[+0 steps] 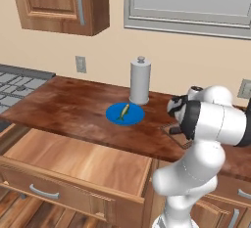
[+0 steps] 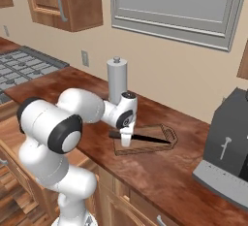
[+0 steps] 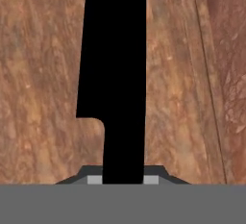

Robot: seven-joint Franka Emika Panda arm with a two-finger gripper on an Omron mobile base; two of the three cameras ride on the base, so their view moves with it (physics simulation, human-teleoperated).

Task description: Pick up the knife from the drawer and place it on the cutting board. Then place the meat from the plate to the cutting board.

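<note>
Hand view looks straight down the one knife (image 3: 115, 74), its black shape clamped between the closed claw (image 3: 123, 180) tips at the handle. In the right base view the claw (image 2: 126, 140) holds that knife (image 2: 145, 137) flat, low over the single cutting board (image 2: 164, 137), probably so the blade lands along the board's length. One blue plate (image 1: 125, 113) sits by the paper-towel roll (image 1: 139, 81), carrying one piece of meat (image 1: 124, 111), waiting its turn. One drawer (image 1: 73, 161) hangs open below the counter (image 1: 63, 107).
</note>
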